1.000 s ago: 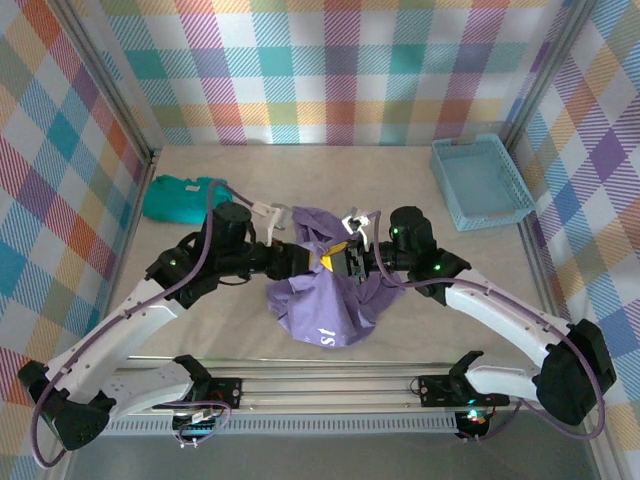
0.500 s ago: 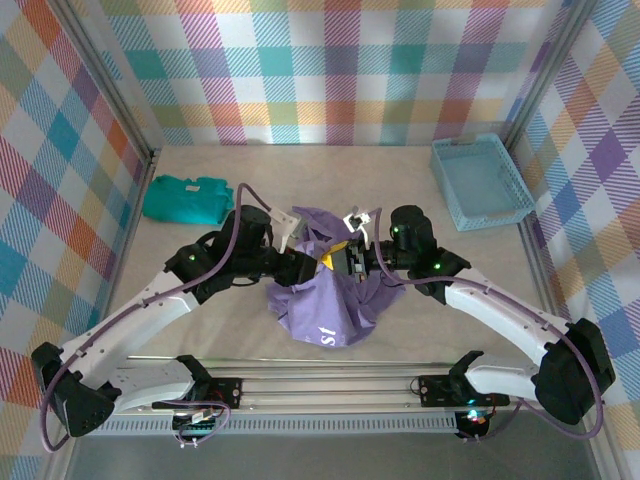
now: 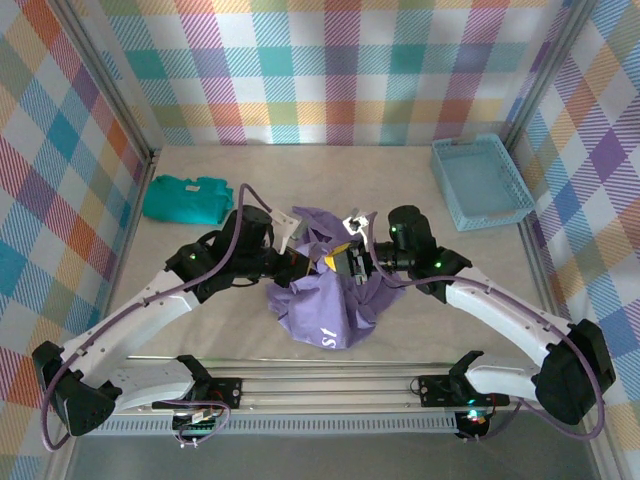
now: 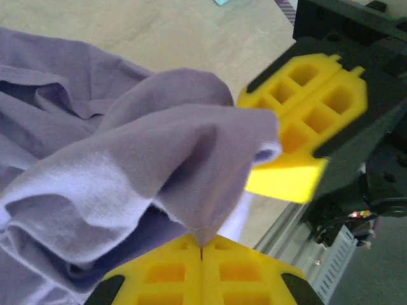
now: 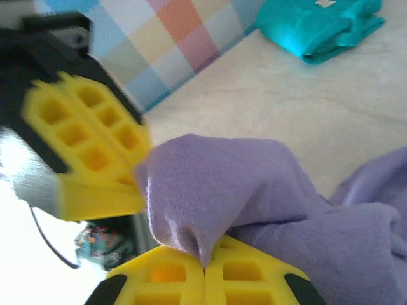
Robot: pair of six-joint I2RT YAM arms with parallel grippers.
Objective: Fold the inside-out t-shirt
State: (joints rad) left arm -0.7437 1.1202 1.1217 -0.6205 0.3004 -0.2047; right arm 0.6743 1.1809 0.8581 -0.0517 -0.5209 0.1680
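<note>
Beige table [image 3: 250,180] beneath crumpled t-shirt [image 3: 320,305], lettering [image 3: 326,335] perhaps partly under folds.

Left claw [image 4: 201,257] and right claw [image 5: 205,267] pinched shut — tips close together.

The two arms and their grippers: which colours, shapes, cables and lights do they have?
The left arm and right arm have white lower links and black joints. A purple cable runs along each; small green lights glow on the joints. The left gripper and right gripper have yellow fingers with square pockets, on black mounts.
</note>
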